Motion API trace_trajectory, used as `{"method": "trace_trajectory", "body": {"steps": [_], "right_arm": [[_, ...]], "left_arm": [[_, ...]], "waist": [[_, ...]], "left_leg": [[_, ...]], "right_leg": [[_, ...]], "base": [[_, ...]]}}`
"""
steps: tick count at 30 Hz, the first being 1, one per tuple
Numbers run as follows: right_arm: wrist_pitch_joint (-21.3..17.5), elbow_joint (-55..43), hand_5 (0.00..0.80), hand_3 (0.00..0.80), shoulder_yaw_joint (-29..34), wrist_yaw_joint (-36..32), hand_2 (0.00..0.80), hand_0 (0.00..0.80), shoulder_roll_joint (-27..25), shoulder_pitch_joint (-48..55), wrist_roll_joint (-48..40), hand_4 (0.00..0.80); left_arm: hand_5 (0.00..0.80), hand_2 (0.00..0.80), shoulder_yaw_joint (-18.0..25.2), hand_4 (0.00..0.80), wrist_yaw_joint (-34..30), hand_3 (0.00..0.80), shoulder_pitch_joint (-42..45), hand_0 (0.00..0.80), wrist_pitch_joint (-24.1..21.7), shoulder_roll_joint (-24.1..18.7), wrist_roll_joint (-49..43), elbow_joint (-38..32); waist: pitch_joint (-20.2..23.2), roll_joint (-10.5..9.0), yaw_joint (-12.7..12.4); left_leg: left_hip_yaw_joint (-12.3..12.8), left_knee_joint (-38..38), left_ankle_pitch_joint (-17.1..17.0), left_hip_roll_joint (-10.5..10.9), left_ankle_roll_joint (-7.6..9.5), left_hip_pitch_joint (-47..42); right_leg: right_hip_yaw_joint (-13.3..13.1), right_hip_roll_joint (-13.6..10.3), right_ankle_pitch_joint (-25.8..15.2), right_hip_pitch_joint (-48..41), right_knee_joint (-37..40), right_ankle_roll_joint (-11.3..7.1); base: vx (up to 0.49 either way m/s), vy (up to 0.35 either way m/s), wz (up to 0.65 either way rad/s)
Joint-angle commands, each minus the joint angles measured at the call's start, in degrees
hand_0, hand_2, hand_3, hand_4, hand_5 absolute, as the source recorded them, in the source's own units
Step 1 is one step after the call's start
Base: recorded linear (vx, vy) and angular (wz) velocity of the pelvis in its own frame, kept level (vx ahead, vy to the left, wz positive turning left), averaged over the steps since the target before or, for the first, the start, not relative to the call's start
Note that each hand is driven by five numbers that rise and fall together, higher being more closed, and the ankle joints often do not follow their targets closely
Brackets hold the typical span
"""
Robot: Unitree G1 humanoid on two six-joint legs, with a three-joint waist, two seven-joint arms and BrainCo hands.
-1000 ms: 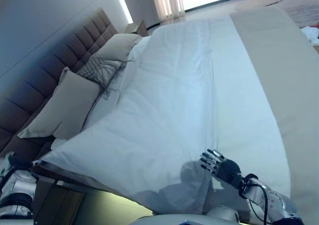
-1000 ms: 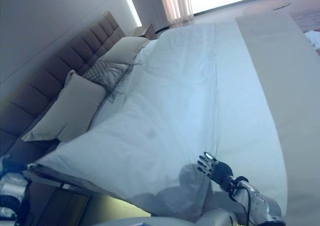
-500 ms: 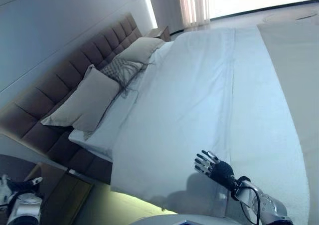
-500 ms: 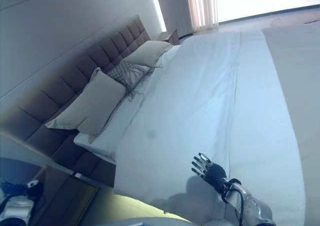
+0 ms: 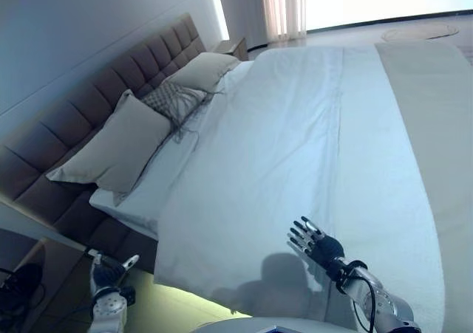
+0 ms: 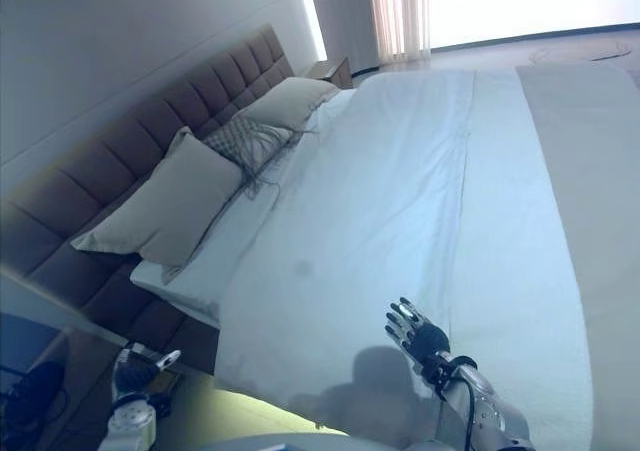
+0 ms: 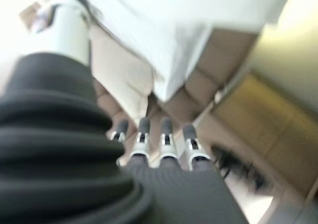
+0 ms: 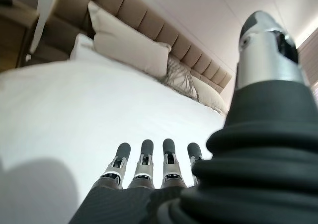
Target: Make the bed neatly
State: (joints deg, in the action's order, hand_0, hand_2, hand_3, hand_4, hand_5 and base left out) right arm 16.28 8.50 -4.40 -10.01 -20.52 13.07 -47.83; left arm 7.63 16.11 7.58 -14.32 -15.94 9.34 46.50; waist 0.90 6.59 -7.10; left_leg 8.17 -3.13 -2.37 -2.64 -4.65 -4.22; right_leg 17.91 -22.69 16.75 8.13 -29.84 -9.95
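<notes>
A white duvet lies spread over the bed, and its near edge hangs over the bedside. A strip of white sheet shows between the duvet and the pillows. A large beige pillow, a patterned cushion and a second beige pillow lean on the brown tufted headboard. My right hand is open, with straight fingers just above the duvet's near part. My left hand is open and empty, low beside the bed; its straight fingers point towards the mattress corner.
A beige runner covers the foot of the bed. A brown nightstand stands by my left hand, with a dark thing beside it. Another nightstand stands at the far side. A round rug lies on the floor beyond.
My left hand has let go of the duvet corner it had stretched out past the bedside. The corner has dropped back, baring the sheet strip. The camera has shifted.
</notes>
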Motion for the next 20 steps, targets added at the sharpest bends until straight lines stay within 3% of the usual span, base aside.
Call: {"method": "trace_trajectory", "body": {"steps": [1,8,12,16,20], "right_arm": [[-5.7,0.3,0.000,0.000,1.7,-1.5,0.000,0.000,6.0,-4.8,0.6,0.000],[-12.0,7.2,0.000,0.000,4.2,3.3,0.000,0.000,8.2,-4.2,1.9,0.000],[-15.9,12.5,0.000,0.000,4.7,4.6,0.000,0.000,8.1,-4.7,1.9,0.000],[-16.8,15.4,0.000,0.000,4.2,4.4,0.000,0.000,7.5,-5.7,1.7,0.000],[-18.2,15.5,0.000,0.000,3.4,4.4,0.000,0.000,7.4,-5.6,1.5,0.000]], "left_arm": [[0.000,0.000,1.4,0.000,-8.4,0.000,-2.9,0.000,-5.0,-4.0,9.6,-6.0],[0.000,0.000,-3.6,0.000,-25.7,0.000,0.0,0.000,-3.3,0.2,23.5,-15.4],[0.000,0.000,-6.1,0.000,-30.8,0.000,0.4,0.000,-0.8,0.8,26.8,-18.6],[0.000,0.000,-9.5,0.000,-32.1,0.000,-0.7,0.000,1.2,-0.2,27.1,-19.6],[0.000,0.000,-9.6,0.000,-29.5,0.000,-0.4,0.000,2.2,-0.4,28.0,-21.1]], "waist": [[-3.1,-4.60,-1.3],[-4.4,-6.84,-2.0],[-5.1,-7.87,-2.2],[-5.8,-8.36,-1.8],[-5.7,-8.48,-1.3]], "left_leg": [[-0.7,1.7,-0.1,1.1,2.38,2.3],[1.0,3.3,1.1,-1.3,1.91,1.7],[1.9,4.1,1.6,-2.4,1.62,1.9],[2.6,4.7,2.0,-3.3,1.41,1.7],[3.2,4.7,2.3,-4.0,1.31,0.8]], "right_leg": [[2.9,-0.8,-23.6,-9.7,25.0,-3.39],[3.9,2.0,-23.8,-10.8,27.2,-3.04],[4.4,3.6,-24.1,-11.0,28.5,-2.92],[3.9,4.9,-24.1,-11.1,29.4,-2.73],[3.3,5.8,-23.8,-11.6,30.0,-2.20]], "base": [[-0.041,-0.193,-0.07],[-0.066,-0.218,-0.09],[-0.082,-0.179,-0.13],[-0.070,-0.134,-0.16],[-0.019,-0.074,-0.11]]}}
